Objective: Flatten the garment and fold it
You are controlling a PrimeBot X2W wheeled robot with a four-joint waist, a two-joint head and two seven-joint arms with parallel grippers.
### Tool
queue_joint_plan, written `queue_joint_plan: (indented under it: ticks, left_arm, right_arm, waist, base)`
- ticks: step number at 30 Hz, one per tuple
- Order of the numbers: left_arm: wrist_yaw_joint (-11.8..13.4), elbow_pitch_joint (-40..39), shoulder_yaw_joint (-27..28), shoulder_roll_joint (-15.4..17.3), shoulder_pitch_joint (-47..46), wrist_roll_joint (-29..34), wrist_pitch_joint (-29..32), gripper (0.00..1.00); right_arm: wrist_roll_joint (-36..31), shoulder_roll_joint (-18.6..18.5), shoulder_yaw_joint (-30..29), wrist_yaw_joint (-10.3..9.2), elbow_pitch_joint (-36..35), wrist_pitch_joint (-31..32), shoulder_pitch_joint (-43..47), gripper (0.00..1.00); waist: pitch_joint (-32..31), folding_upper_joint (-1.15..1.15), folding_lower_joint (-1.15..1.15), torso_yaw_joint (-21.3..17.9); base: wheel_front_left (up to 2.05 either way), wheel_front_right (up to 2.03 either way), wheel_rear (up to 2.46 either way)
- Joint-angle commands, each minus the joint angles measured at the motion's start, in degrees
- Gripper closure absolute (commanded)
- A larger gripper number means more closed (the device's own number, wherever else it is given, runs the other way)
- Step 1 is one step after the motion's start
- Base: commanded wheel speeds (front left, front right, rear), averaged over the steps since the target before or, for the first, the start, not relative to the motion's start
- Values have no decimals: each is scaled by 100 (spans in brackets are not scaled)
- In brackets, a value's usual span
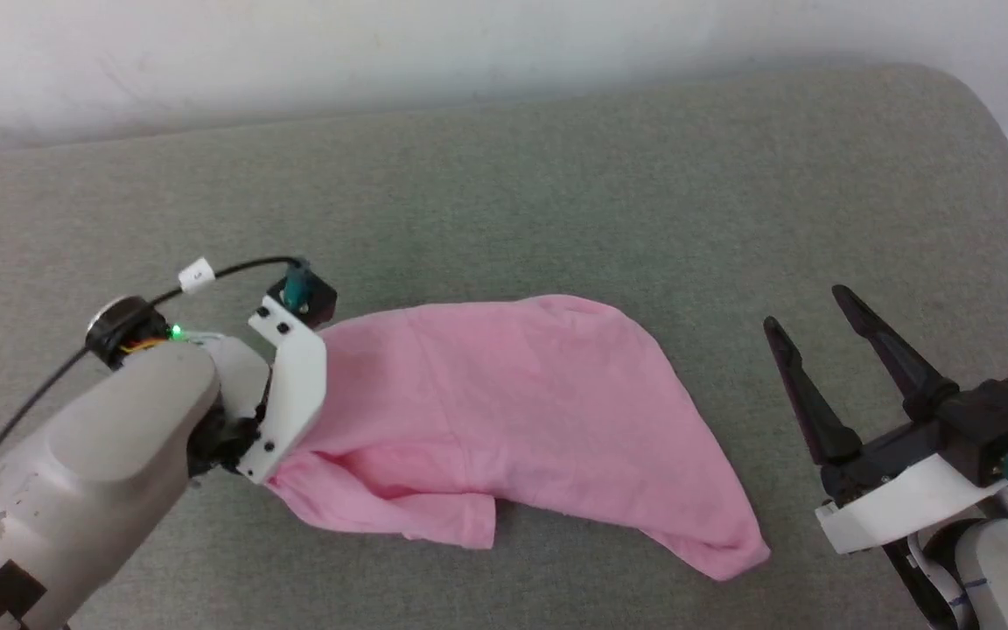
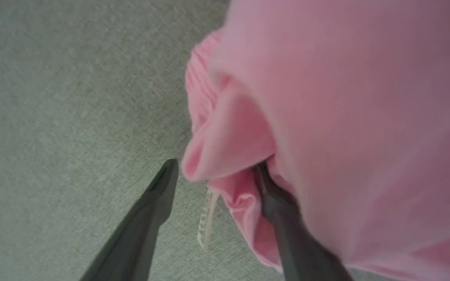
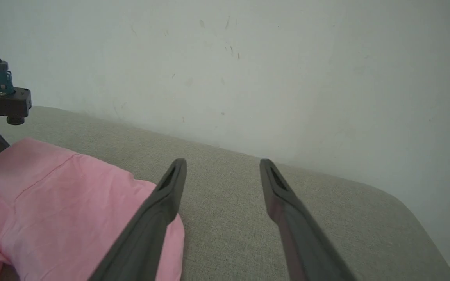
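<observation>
Garment (image 1: 504,411) on grey-green upholstery (image 1: 574,184) below white wall (image 1: 311,44)

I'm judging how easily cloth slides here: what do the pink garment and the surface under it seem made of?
The garment: thin, soft matte cloth, perhaps cotton knit; it wrinkles and slumps in loose folds. The surface: grey-green woven fabric, matte, with a fine visible weave; probably padded, judging by its rounded corner.

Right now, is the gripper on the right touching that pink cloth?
Apart. The head view shows bare grey surface between the right gripper and the garment.
</observation>
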Motion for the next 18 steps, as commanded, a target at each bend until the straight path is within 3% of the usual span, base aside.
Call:
queue_joint_plan:
  ticks: [1,4,5,6,8,12,18]
  left_arm:
    - [-3,66,-167,23,-63,-71,-20,0]
    - [-3,132,-566,19,-82,-177,-254,0]
    - [-3,131,-638,33,-113,-174,-410,20]
    - [-3,131,-693,46,-158,-166,-566,100]
    - [-3,92,-789,108,-292,-92,-832,100]
    - [12,149,-678,250,-774,223,-1986,100]
    - [496,584,-278,209,-1141,542,-3300,100]
  right_arm:
    - [-30,42,25,-5,38,-53,-86,0]
    - [-44,63,77,-5,132,-87,-121,0]
    - [-50,64,83,-5,156,-99,-127,0]
    - [-55,60,70,-5,184,-113,-121,0]
    - [-71,56,44,-5,224,-133,-86,0]
    - [-104,90,-11,-5,218,-159,-27,0]
    - [-162,148,49,-5,145,-206,-113,0]
  waist:
    - [142,0,-1,-137]
    - [154,0,-1,-156]
    - [150,0,-1,-149]
    - [131,0,-1,-121]
    - [76,0,-1,-52]
    - [26,0,-1,69]
    - [191,0,-1,-12]
  base:
    - [0,0,0]
    - [0,0,0]
    - [0,0,0]
    - [0,0,0]
    - [0,0,0]
    - [0,0,0]
    - [0,0,0]
